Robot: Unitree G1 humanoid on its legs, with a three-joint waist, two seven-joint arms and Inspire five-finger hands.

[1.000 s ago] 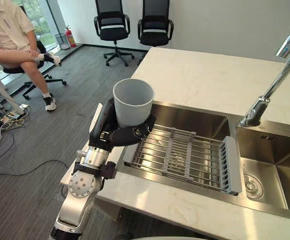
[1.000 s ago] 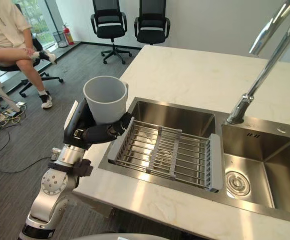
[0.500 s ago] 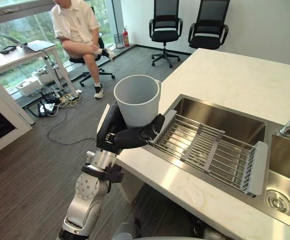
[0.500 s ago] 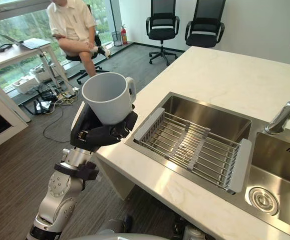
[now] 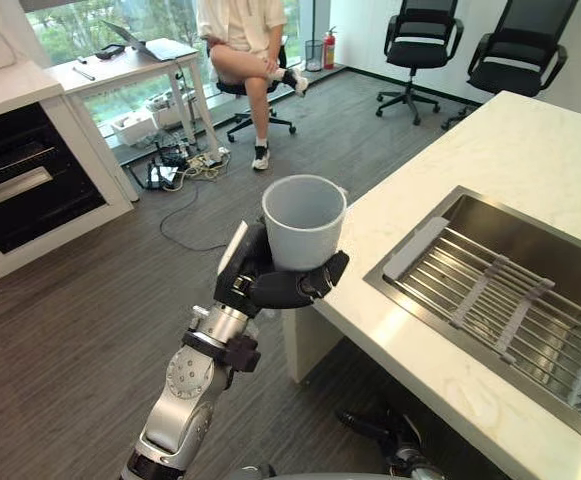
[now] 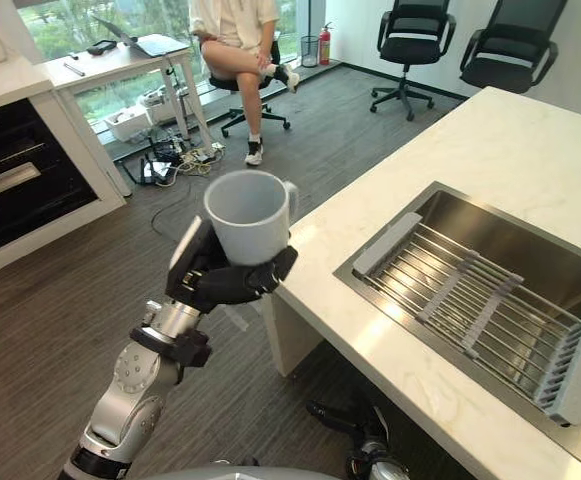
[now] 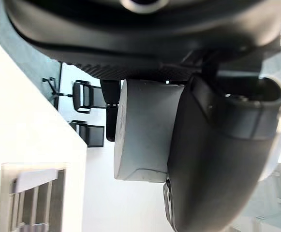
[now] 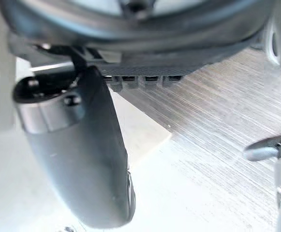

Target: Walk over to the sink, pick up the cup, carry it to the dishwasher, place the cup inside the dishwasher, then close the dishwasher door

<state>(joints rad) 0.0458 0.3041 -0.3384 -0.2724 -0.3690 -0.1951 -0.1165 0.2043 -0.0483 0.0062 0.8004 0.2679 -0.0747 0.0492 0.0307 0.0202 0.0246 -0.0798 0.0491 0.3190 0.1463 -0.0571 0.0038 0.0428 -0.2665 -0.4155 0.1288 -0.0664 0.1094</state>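
While left hand [image 5: 270, 287] grips cup [image 5: 303, 222] upright, cup btm is hidden in palm

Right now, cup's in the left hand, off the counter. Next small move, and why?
Probably turn left and step toward the dark appliance, cup kept level. The left hand is curled round the upright cup, over the floor beside the counter, sink off to the right. Whether that appliance is the dishwasher I cannot tell.
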